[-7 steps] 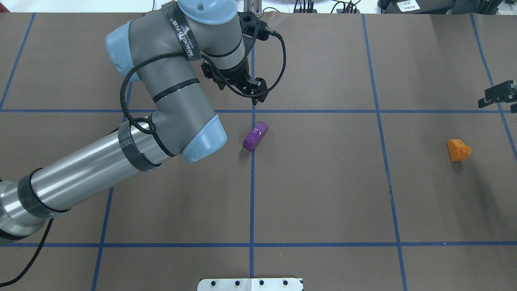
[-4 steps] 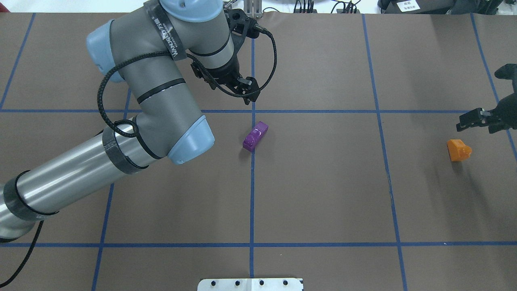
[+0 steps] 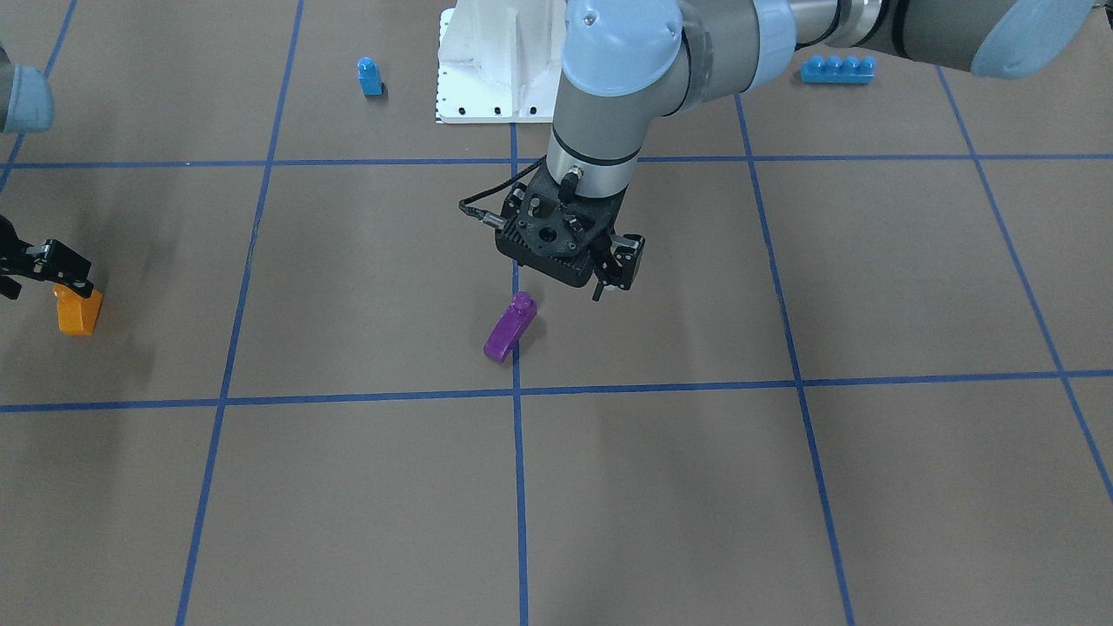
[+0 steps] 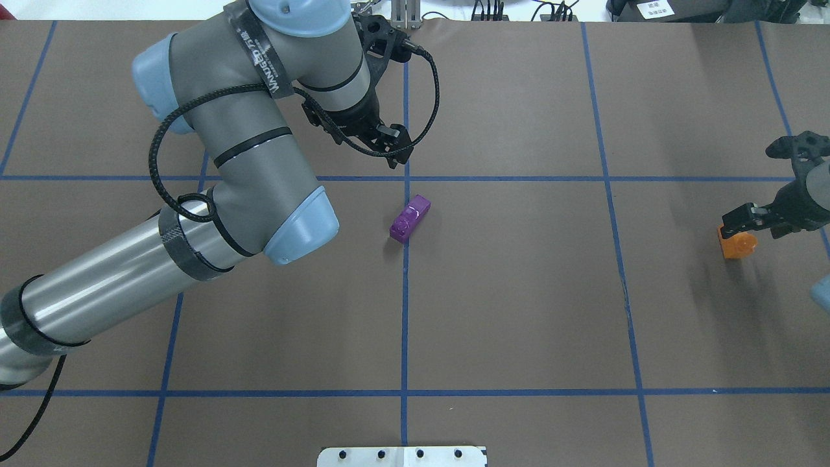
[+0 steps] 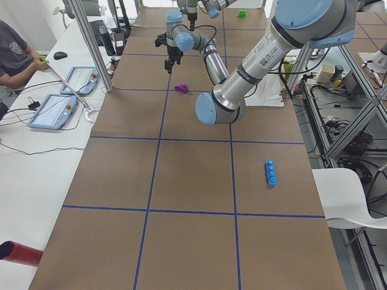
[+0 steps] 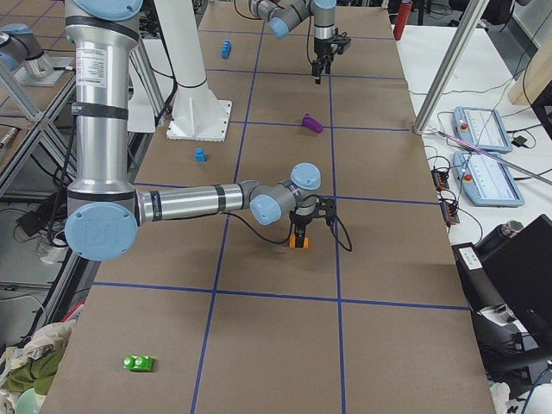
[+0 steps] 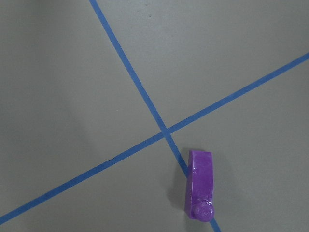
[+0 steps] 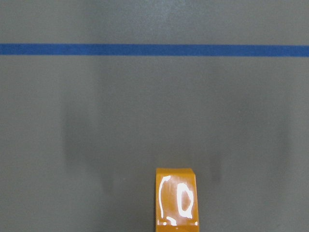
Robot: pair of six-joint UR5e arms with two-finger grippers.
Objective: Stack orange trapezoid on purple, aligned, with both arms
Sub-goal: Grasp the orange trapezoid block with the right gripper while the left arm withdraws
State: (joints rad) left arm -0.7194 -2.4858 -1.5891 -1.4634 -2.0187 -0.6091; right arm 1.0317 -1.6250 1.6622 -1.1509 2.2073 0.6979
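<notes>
Black printed strap (image 4: 258, 52), L arm (image 4: 259, 165)

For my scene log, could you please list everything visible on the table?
purple brick: 1, purple, mid-table on a blue tape line
orange brick: 1, orange, robot's right side
small blue brick: 1, blue, near the pedestal
long blue brick: 1, blue, robot's left side
green brick: 1, green, table's right end
pedestal: 1, white, robot's table edge
table: 1, brown, taped into squares
left gripper: 1, black, raised near the purple brick
right gripper: 1, black, at the orange brick
</notes>
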